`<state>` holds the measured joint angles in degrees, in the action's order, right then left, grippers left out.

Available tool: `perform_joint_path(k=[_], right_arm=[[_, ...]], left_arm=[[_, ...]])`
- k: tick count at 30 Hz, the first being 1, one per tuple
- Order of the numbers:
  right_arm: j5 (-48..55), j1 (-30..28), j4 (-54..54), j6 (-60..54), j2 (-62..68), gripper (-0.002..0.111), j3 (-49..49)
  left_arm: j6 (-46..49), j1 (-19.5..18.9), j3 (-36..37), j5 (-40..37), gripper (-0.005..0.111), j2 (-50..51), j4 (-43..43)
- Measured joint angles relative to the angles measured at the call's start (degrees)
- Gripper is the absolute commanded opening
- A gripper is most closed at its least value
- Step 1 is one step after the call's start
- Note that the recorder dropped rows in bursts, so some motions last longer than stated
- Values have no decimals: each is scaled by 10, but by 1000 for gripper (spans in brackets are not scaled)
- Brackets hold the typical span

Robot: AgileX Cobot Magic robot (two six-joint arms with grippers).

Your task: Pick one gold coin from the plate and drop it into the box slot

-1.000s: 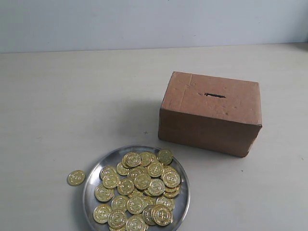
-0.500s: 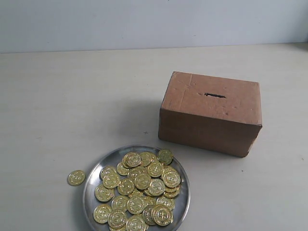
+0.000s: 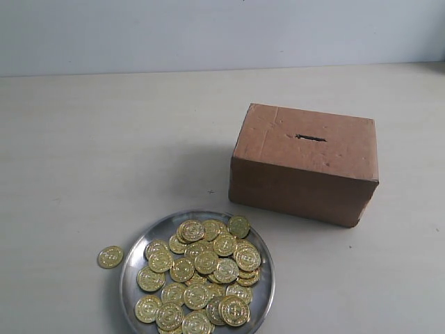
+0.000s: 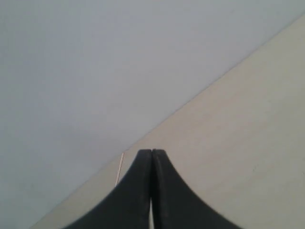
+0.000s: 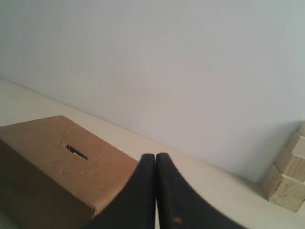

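my left gripper (image 4: 151, 153) has its jaws pressed together with nothing between them, well back from the wall (image 4: 95, 71). my right gripper (image 5: 155, 156) is closed and empty too, hanging near one end of the box (image 3: 306, 163). the box lies with its long axis across the exterior view, slightly skewed. the slot (image 3: 310, 138) runs along that same axis on the top face, about midway between the near and far edges. the plate (image 3: 158, 228) sits apart from the box, closer to the camera and leftward, heaped with gold coins (image 3: 205, 263). one stray coin (image 3: 110, 257) lies flat just beside the plate's left rim.
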<state>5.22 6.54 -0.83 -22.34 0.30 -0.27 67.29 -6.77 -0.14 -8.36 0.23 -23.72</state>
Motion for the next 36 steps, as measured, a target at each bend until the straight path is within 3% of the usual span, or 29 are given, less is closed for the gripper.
perform_joint_path(k=[9,14,17,22,24,36], right_arm=[[11,0,-6,0,0,0,0],[11,0,-6,0,0,0,0],[11,0,-6,0,0,0,0],[11,0,-6,0,0,0,0],[11,0,-7,0,0,0,0],[11,0,-7,0,0,0,0]], left_arm=[[1,0,0,-22,0,0,27],[-38,0,0,-17,0,0,95],[-161,0,0,12,0,0,136],[-521,0,0,45,0,0,206],[-612,0,0,45,0,0,232],[-793,37,1,-112,0,0,270]])
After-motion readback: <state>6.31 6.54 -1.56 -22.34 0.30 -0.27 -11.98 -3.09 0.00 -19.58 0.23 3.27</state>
